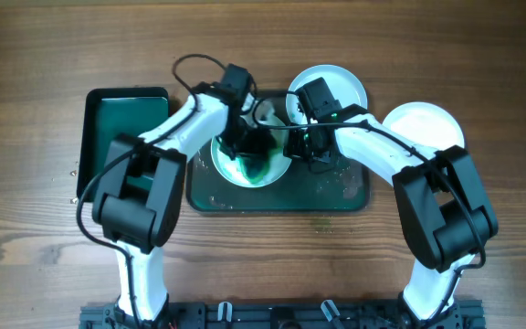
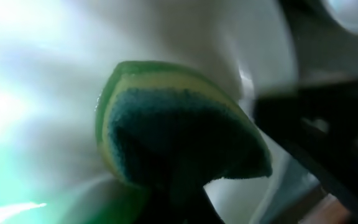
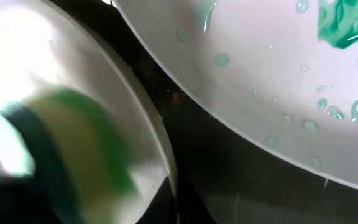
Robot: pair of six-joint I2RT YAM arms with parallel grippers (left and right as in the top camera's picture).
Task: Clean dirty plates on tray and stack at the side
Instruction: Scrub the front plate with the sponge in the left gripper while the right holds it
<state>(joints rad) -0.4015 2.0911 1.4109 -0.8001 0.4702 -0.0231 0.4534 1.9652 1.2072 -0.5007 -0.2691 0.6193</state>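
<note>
A white plate (image 1: 245,169) smeared green lies on the dark tray (image 1: 336,196). My left gripper (image 1: 243,144) is shut on a green and yellow sponge (image 2: 179,124) and presses it onto this plate (image 2: 36,93). My right gripper (image 1: 301,151) is shut on the plate's right rim (image 3: 163,155), with a finger on each side. The sponge shows blurred in the right wrist view (image 3: 73,143). A second plate (image 1: 329,90) with green smears and droplets (image 3: 278,74) sits at the tray's back right edge. A third white plate (image 1: 425,125) lies on the table to the right.
A smaller bright-green tray (image 1: 121,137) stands on the table to the left of the dark tray. Wet droplets dot the dark tray's right part (image 1: 345,183). A black cable (image 1: 190,64) loops above the left arm.
</note>
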